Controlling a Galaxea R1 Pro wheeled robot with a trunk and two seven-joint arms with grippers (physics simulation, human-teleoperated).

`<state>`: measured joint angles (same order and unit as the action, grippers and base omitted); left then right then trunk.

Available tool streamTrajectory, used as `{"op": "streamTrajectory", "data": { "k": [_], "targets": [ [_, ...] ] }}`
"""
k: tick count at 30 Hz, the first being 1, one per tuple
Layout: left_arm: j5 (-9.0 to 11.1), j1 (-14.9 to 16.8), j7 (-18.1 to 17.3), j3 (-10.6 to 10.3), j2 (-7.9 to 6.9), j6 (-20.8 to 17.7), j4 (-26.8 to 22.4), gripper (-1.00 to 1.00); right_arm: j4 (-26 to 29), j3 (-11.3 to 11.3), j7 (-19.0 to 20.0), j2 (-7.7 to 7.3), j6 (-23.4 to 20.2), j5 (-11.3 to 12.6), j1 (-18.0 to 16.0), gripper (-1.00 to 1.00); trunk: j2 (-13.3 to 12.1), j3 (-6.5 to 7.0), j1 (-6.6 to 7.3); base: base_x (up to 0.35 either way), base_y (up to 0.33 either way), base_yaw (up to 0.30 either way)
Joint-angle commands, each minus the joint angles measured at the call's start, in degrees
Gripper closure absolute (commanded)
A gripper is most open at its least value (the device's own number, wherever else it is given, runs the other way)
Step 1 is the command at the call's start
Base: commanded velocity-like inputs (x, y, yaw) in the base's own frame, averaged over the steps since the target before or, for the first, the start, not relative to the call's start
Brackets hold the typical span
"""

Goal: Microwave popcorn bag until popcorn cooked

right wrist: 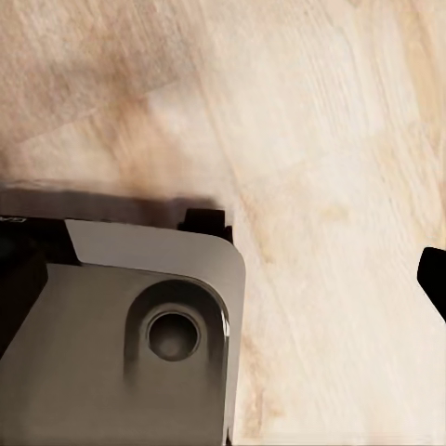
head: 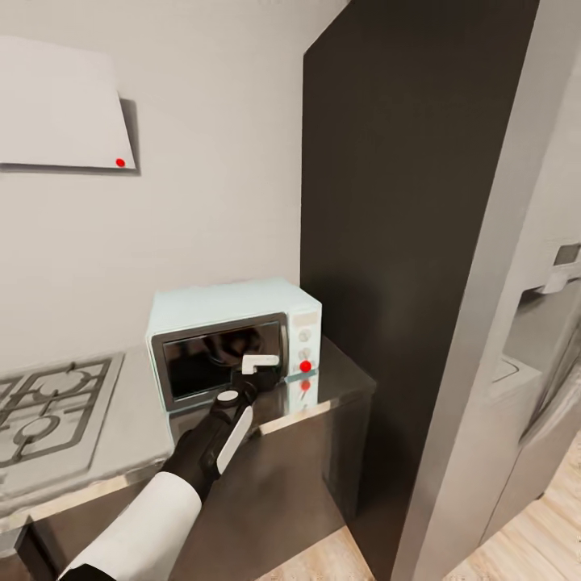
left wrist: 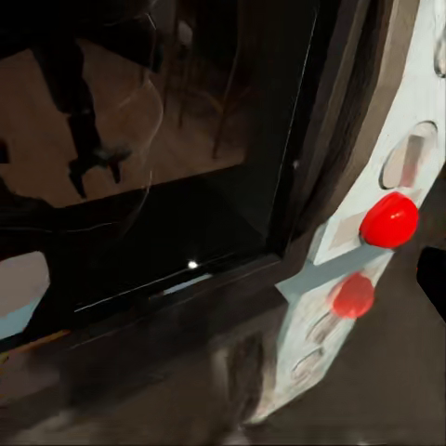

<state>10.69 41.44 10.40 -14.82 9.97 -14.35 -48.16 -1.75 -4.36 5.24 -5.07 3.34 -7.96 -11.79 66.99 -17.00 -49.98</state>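
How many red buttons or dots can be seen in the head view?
2, plus a mirror image: one red button low on the microwave control panel, and one red dot on the white wall panel. The red spot on the countertop is the button's reflection.

White forearm shell (head: 153, 524), black wrist, white-tipped end effector (head: 260, 363)

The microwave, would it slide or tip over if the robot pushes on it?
Probably not tip: the microwave is wide and squat, sitting flat on the countertop. It might slide a little, since that top looks smooth and glossy. The left gripper is at its closed door, so a gentle push seems safest.
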Motion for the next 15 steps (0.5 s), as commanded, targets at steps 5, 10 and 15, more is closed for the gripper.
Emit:
{"op": "streamTrajectory", "data": {
  "k": [5, 10, 15],
  "targets": [
    [0.6, 0.0, 0.5, -0.2, -0.04, -0.2, -0.1, -1.00, -0.2, -0.5, 0.1, -0.03, 0.3, -0.6, -0.1, -1.00, 0.1, -0.07, 0.03, -0.342, 0.000, 0.000],
    [0.6, 0.0, 0.5, -0.2, -0.04, -0.2, 0.0, -1.00, -0.2, -0.5, 0.1, -0.03, 0.3, -0.6, -0.1, -1.00, 0.1, -0.07, 0.03, -0.346, 0.000, 0.000],
    [0.6, 0.0, 0.5, -0.2, -0.04, -0.2, 0.0, -1.00, -0.2, -0.5, 0.0, 0.04, 0.3, -0.6, -0.1, -1.00, 0.1, -0.07, 0.03, -0.346, 0.000, 0.000]
  ]
}}
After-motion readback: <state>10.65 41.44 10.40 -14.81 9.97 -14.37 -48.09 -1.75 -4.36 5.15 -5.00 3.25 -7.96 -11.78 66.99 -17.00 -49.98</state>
